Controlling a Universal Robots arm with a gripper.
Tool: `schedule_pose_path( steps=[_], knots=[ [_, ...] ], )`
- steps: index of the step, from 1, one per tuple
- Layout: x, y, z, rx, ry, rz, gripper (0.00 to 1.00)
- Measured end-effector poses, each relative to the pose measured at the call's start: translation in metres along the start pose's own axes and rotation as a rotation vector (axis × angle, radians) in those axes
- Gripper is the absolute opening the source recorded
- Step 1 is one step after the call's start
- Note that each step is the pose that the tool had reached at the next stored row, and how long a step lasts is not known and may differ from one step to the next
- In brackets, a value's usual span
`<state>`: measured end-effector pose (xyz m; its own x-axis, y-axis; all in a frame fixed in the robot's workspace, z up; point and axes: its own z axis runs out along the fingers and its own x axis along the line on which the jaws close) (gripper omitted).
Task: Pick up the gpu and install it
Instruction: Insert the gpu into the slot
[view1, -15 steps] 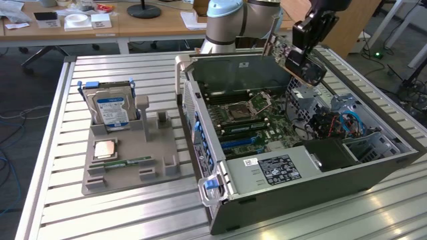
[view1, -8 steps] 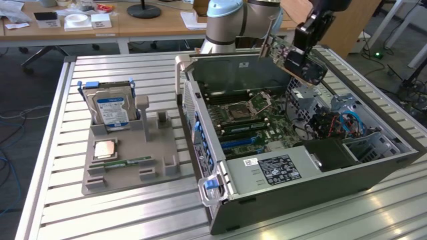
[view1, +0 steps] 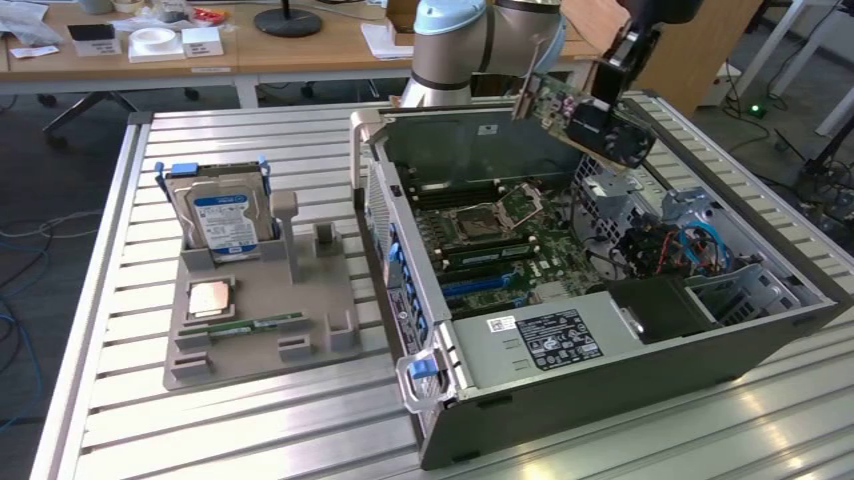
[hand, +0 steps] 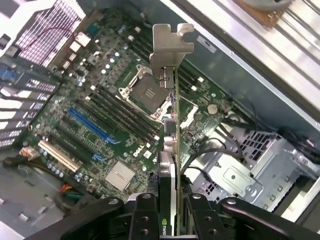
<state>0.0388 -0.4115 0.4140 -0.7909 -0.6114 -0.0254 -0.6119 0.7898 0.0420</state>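
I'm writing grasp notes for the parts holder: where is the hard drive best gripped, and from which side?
Probably grip the hard drive by its upper part, across its two broad faces, coming from above: it stands upright in the grey holder, lower end sunk in a slot, top free. The end effector currently holds the gpu.

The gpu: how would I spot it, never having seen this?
Find the open computer case. Above it the end effector holds the gpu tilted in the air: a green card with a black cooler, unlike the silver hard drive standing in the grey holder.
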Motion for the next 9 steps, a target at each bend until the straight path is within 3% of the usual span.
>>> schedule_pose_path(
  steps=[9],
  knots=[
    [0.0,0.0,0.0008,-0.0041,0.0068,-0.162,0.27]
  ],
)
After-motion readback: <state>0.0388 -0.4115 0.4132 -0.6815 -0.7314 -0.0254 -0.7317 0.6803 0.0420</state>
